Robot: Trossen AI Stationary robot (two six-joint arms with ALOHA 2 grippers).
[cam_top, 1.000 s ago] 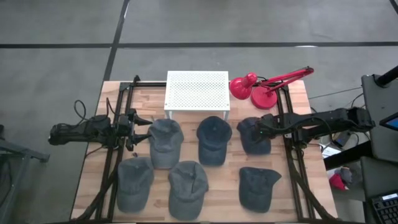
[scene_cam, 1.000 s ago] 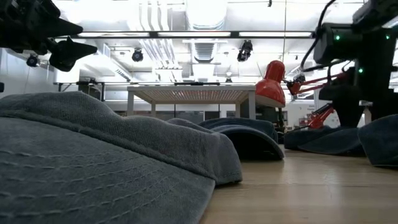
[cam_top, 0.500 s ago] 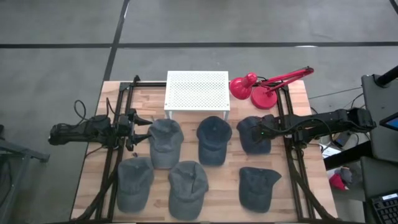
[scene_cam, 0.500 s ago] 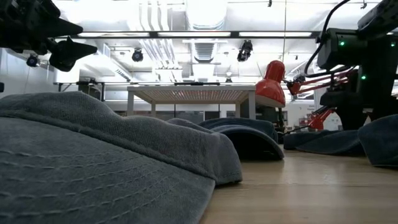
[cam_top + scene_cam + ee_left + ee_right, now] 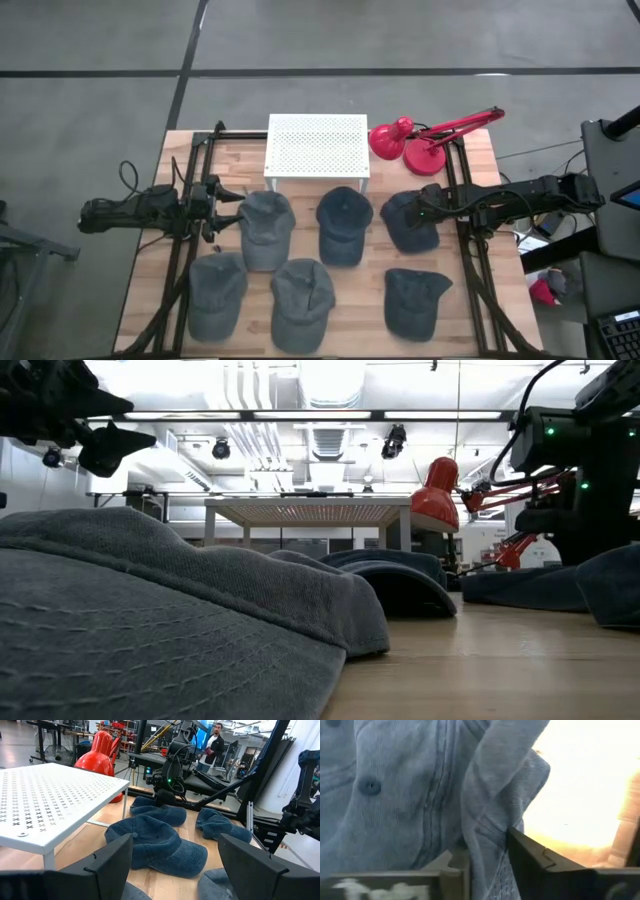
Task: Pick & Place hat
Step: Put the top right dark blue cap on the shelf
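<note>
Several dark blue-grey hats lie crown-up on the wooden table. My right gripper [image 5: 425,207] points steeply down at the far-right hat [image 5: 410,222] and is shut on its cloth. In the right wrist view the hat's top button [image 5: 369,786] shows beside the gripper [image 5: 487,870]. My left gripper [image 5: 232,205] hangs level and open over the table's left side, next to another hat [image 5: 266,228], touching nothing. Its two fingers [image 5: 112,862] frame the scene in the left wrist view. My right gripper pinches a raised fold of the crown's cloth [image 5: 487,832] between its two fingers, on the hat's far right part, to one side of the top button. The fingers come from above, pointing steeply down. The hat still lies on the table.
A white perforated stand [image 5: 317,147] is at the far middle, with a red desk lamp [image 5: 410,145] to its right. More hats lie at the middle [image 5: 343,222] and along the near edge [image 5: 215,292] [image 5: 301,300] [image 5: 415,300]. Black frame rails run down both sides.
My right gripper has closed on the far-right hat's cloth, gathering it into a fold. The hat stays on the table, its outline slightly changed.
</note>
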